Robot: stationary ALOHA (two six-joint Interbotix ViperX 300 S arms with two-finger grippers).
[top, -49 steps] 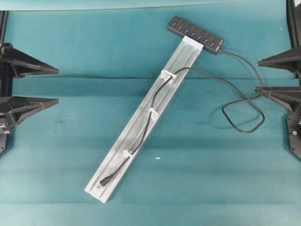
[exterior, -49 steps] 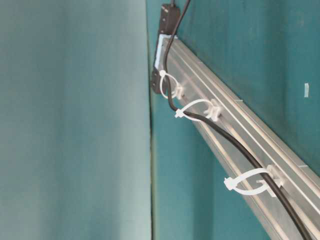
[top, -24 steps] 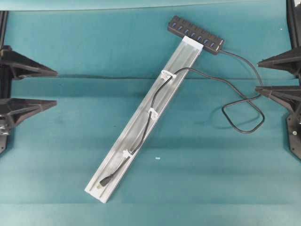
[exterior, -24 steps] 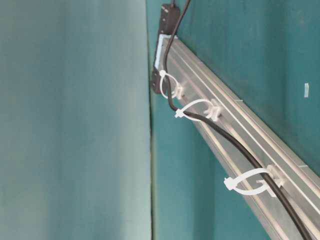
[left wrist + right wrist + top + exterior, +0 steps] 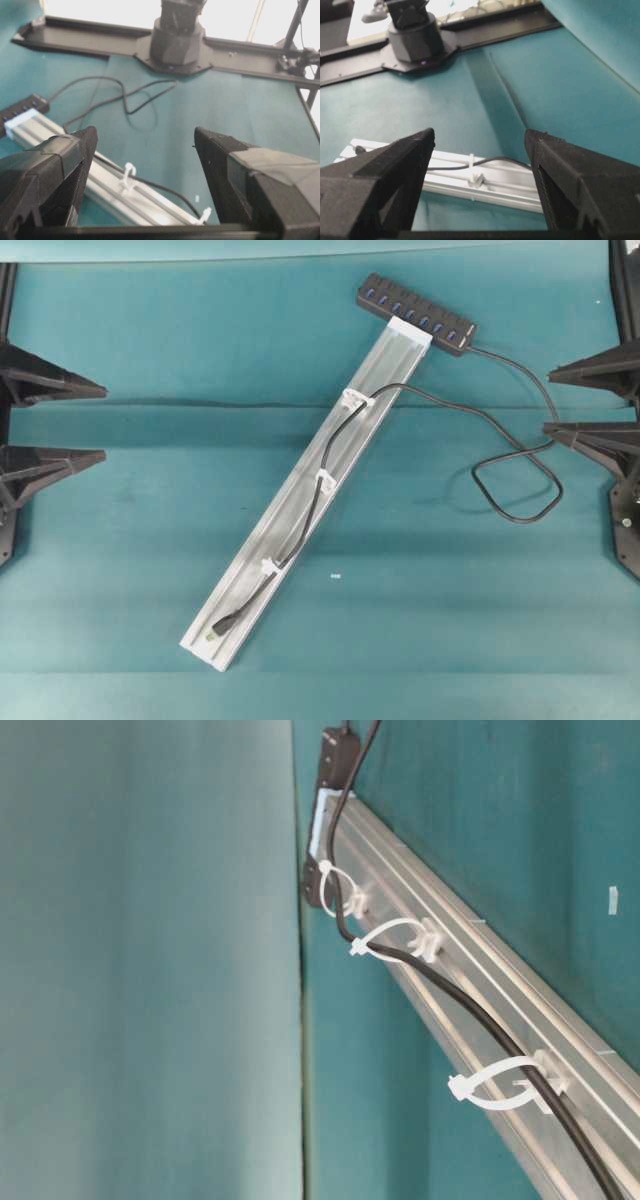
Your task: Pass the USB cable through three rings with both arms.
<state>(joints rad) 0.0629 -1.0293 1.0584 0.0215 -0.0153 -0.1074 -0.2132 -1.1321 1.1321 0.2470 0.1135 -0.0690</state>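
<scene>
We see the USB cable (image 5: pixel 322 483) threaded through the three rings (image 5: pixel 326 479) on the rail (image 5: pixel 300 510), plug near its lower end, left gripper (image 5: pixel 103 422) and right gripper (image 5: pixel 548 400) both spread apart, empty, at table edges

**Black wedge fingers, taped on one side**

Both arms are matt black. The left gripper (image 5: pixel 100 423) ends in two long pointed wedges; in the left wrist view its fingers (image 5: pixel 55 165) are wrapped in dark, slightly glossy tape. The right gripper (image 5: pixel 552 400) has the same tapered fingers (image 5: pixel 385 175) with a grainy bare surface. Below it, nearer the picture's edge than the rail (image 5: pixel 300 490), a black plate carries a small pale screw.
</scene>
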